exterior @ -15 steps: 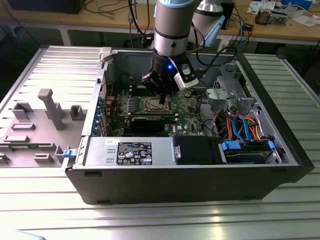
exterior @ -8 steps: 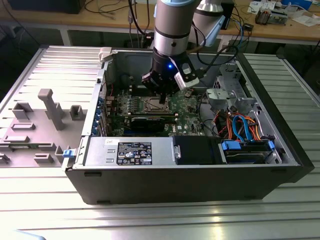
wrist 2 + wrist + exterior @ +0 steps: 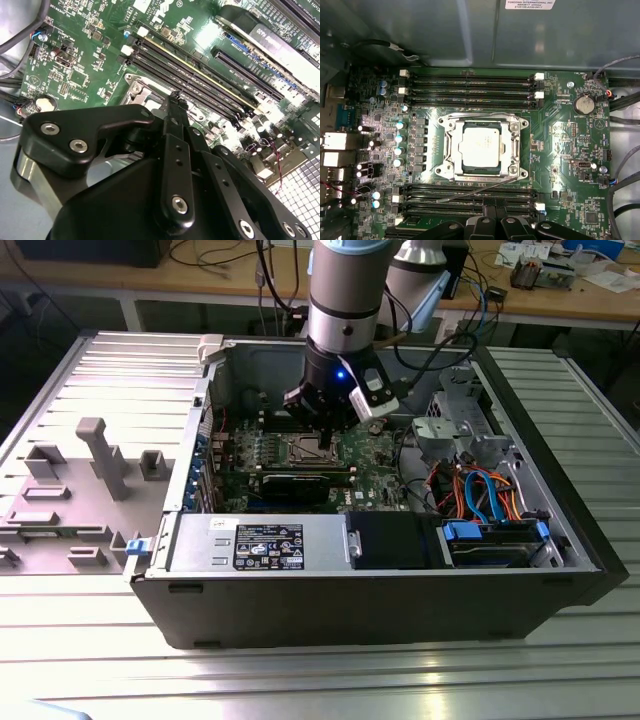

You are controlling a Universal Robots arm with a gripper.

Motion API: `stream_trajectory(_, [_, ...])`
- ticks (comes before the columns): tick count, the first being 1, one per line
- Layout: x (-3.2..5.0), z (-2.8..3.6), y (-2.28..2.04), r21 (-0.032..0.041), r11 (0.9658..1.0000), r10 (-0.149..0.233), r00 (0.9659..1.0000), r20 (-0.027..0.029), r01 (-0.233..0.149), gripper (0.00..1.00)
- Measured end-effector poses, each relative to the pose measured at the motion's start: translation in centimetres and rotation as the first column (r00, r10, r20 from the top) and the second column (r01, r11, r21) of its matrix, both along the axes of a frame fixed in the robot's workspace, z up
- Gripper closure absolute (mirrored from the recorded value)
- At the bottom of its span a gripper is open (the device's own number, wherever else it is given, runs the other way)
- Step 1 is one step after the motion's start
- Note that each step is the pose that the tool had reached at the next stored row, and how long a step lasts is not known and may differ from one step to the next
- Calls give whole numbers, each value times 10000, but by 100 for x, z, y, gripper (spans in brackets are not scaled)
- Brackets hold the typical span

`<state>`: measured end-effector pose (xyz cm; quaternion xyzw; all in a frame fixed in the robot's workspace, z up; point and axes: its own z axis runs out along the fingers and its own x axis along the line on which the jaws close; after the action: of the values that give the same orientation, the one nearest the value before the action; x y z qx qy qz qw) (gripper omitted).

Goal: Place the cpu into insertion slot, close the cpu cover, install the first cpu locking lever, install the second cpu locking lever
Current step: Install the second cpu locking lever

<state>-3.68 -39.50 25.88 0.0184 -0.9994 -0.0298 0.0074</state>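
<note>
Black gripper [image 3: 175, 100] above green circuit board [image 3: 90, 50], near long black slots [image 3: 200, 80].

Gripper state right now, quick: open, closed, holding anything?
Black gripper: closed, fingers pressed together, holding nothing visible, above the green circuit board.

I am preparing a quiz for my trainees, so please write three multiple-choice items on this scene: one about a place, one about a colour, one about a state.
1. Where does the cpu lie?
A in the insertion slot
B on the drive cage
C on the power supply

2. What colour is the circuit board?
A blue
B green
C red

3. How does the cpu cover stand?
A raised upright
B taken off
C lowered over the cpu

Key: 1 A, the chip sits inside the socket; 2 B, the board is green in every view; 3 C, the frame lies flat around the chip.
</note>
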Motion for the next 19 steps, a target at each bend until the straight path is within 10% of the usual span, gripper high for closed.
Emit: stream_trajectory(19, [-68,-94,-21,1,9995,300,9995,-122,-300,89])
